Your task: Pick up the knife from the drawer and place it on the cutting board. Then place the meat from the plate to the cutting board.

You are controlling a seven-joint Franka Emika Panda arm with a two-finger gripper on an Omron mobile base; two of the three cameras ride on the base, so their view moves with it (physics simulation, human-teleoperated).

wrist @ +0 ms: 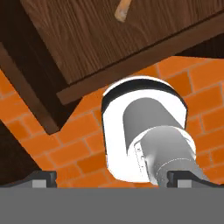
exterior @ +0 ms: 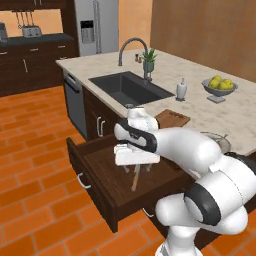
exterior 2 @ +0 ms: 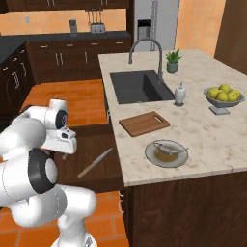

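Knife (exterior 2: pixel 95 163) lay flat in open drawer (exterior: pixel 100 195), untouched. Gripper (exterior: pixel 135 167) hovered above it, fingers apart. Descent best aligned over light brown handle, jaws straddling it crosswise.

Kitchen island, seen from behind robot's right: knife (exterior 2: pixel 95 162) lies flat on floor of the open drawer (exterior 2: pixel 99 144), blade pointing up-right toward the island, w/ arm's white hand above and left of its handle end. On the countertop (exterior 2: pixel 202 130), cutting board (exterior 2: pixel 144 123) sits bare between sink (exterior 2: pixel 140 87) and plate (exterior 2: pixel 167 153); meat (exterior 2: pixel 170 147) rests on plate. Fruit bowl (exterior 2: pixel 222 98) stands well apart, at right edge.
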